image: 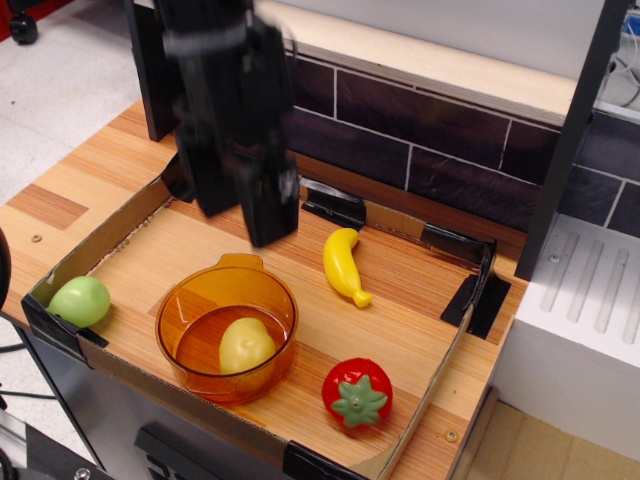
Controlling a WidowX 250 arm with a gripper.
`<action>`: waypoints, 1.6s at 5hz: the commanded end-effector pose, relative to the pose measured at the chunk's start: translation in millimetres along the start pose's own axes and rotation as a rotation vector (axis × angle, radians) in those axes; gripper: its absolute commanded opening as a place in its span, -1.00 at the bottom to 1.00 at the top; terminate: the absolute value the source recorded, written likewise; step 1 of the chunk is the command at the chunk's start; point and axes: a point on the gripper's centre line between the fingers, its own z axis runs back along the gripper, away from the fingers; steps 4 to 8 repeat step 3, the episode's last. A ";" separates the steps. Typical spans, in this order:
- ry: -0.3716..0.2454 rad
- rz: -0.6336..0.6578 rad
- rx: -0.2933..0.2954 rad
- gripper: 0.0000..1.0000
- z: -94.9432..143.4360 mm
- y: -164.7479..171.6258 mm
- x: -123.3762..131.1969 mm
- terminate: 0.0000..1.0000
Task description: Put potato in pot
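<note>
The potato [246,345] lies inside the orange pot [190,300], so the task looks finished; above the pot, the hand [238,222] hangs open and empty.

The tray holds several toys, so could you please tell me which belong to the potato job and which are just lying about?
Job:
- potato, lying inside the pot
- pot
- gripper, raised above, empty

Lying about:
- banana
- pear
- strawberry
</note>
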 end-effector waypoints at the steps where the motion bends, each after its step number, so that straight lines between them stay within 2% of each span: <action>1: -0.092 0.099 0.038 1.00 44.4 9.8 19.2 -1.00; 2: -0.092 0.099 0.038 1.00 44.4 9.8 19.2 -1.00; 3: -0.092 0.099 0.038 1.00 44.4 9.8 19.2 1.00; 8: -0.092 0.099 0.038 1.00 44.4 9.8 19.2 1.00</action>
